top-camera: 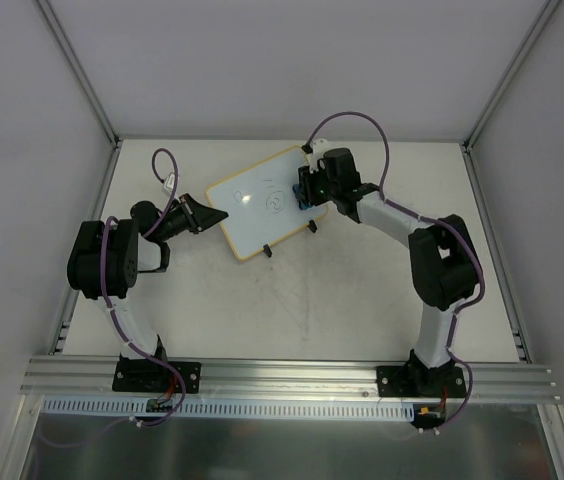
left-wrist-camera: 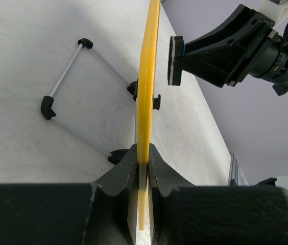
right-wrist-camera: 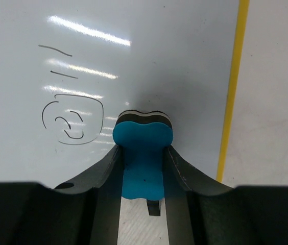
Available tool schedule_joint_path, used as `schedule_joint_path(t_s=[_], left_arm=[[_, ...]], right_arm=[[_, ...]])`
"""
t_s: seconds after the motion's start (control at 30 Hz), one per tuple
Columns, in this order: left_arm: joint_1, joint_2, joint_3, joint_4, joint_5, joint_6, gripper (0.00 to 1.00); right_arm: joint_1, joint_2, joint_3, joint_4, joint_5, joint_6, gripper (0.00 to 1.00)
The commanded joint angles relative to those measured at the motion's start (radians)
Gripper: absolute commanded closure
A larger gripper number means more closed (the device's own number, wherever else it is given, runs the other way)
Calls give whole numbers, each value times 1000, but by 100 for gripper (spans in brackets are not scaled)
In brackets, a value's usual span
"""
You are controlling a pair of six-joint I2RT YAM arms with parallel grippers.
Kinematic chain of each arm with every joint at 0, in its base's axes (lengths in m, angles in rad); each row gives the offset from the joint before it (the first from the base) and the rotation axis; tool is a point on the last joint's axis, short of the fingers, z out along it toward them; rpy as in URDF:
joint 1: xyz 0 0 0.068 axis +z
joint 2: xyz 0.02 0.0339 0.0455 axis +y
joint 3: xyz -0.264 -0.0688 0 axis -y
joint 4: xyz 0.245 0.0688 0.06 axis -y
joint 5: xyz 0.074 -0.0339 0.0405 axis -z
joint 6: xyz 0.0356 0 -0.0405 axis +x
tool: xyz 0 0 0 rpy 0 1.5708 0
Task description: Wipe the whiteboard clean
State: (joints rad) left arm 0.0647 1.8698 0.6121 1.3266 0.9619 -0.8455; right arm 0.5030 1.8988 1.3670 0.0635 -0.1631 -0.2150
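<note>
With the whiteboard (top-camera: 258, 203) mid-bench, left tool (left-wrist-camera: 143, 155) clamped on its left edge and right tool (right-wrist-camera: 143, 155) holding the gripped eraser (right-wrist-camera: 143, 133) just off the board beside its pen marks (right-wrist-camera: 72, 120), excess wiping force may wrench it loose.

We held our left gripper (top-camera: 217, 216) out rightward, jaws clamped; our right gripper (top-camera: 305, 192) pointed leftward, likewise clamped.

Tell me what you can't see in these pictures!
- Top view: the eraser is mostly hidden inside the right hand; the marks are too small to read.
- Left wrist view: the whiteboard shows edge-on, so its face is hidden.
- Right wrist view: picture edges cut off the whiteboard.
</note>
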Motion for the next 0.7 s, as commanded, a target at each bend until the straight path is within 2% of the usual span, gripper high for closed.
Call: schedule_joint_path(t_s=[0.0, 0.47, 0.67], left_arm=[[-8, -31, -2, 355, 32, 17, 100], [-8, -31, -2, 355, 31, 19, 100], [-6, -31, -3, 355, 31, 19, 100]], right_arm=[[20, 28, 9, 163, -15, -18, 100], [117, 131, 40, 179, 69, -40, 100], [221, 135, 35, 185, 115, -46, 100]])
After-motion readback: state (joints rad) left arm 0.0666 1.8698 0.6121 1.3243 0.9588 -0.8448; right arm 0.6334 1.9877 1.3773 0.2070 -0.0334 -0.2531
